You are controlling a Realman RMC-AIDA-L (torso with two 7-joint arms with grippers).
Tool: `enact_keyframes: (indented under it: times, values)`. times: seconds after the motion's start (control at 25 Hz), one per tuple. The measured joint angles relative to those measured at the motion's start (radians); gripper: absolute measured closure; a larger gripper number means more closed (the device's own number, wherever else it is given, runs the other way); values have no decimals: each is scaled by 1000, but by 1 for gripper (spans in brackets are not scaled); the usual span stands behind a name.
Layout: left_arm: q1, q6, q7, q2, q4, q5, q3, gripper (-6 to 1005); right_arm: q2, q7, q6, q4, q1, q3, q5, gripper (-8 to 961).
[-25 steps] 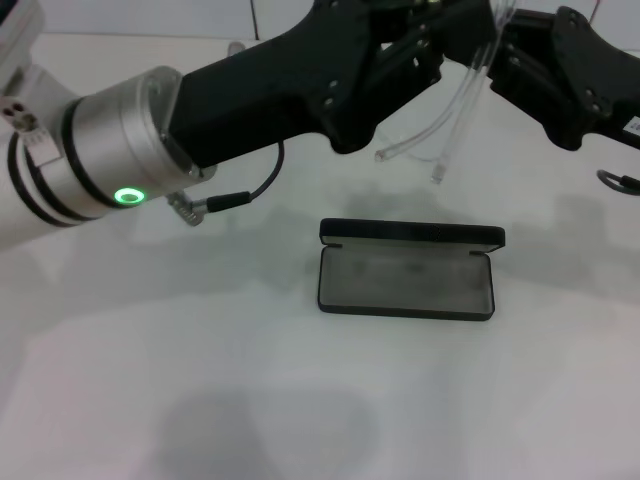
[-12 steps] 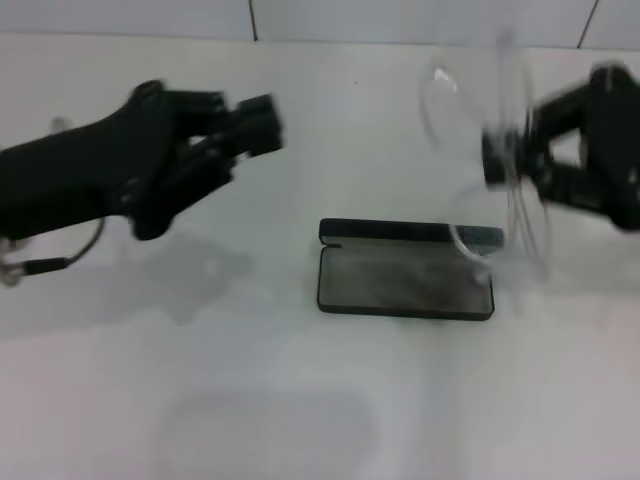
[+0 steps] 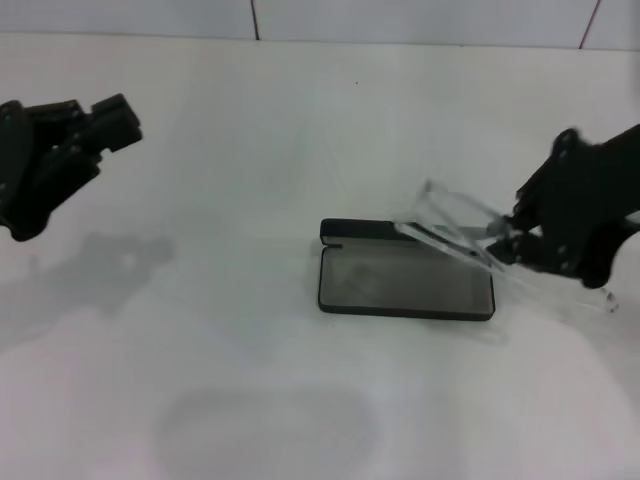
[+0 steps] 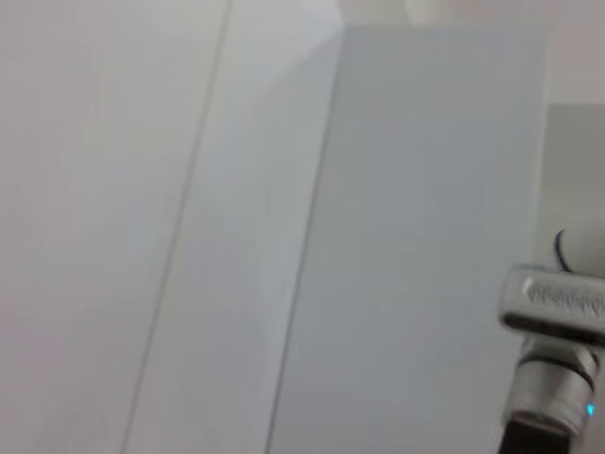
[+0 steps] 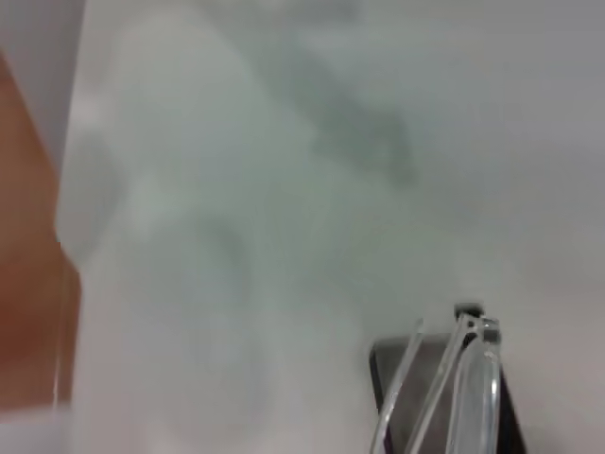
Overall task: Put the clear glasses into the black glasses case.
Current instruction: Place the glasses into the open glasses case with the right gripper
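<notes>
Right claw [image 3: 510, 243] gripped the clear glasses [image 3: 452, 232] over the open black glasses case [image 3: 405, 279] on the white worktop [image 3: 250, 380]; left claw [image 3: 105, 125], far left, state unclear.

light: bright, even | shadows: soft grey on table [image 3: 300, 150] | focus: wrist views blurred (hazy)

Left gripper [image 3: 118, 118] raised at far left, right gripper [image 3: 510, 240] low, fingers closed

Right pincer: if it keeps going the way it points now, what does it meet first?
The right pincer holds the clear glasses and points toward the open black glasses case. The glasses would probably meet the case's right end first; height above it is unclear.
</notes>
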Motion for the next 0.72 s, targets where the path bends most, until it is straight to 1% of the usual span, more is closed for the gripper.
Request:
enact_keyframes:
  times: [0.08,0.24,0.28,0.32,0.52,0.72]
  values:
    - [-1,0,0,-4,-1,4,-8,913,4,48,0,10,42,-103,-101,848]
    - [-7,0,4,-9,-3,11,-11,913,8,90,35,48,97,-241,-195,848]
    - [-7,0,5,-10,-3,11,-11,913,8,99,63,74,116,-301,-226,848]
    - [-6,0,5,-11,-3,12,-13,913,8,99,63,74,116,-301,-226,848]
    - [0,-1,5,-16,-4,24,-39,913,9,99,150,113,124,-459,-317,848]
    - [-1,-3,0,-17,-6,33,-51,912,11,95,226,135,116,-589,-403,848]
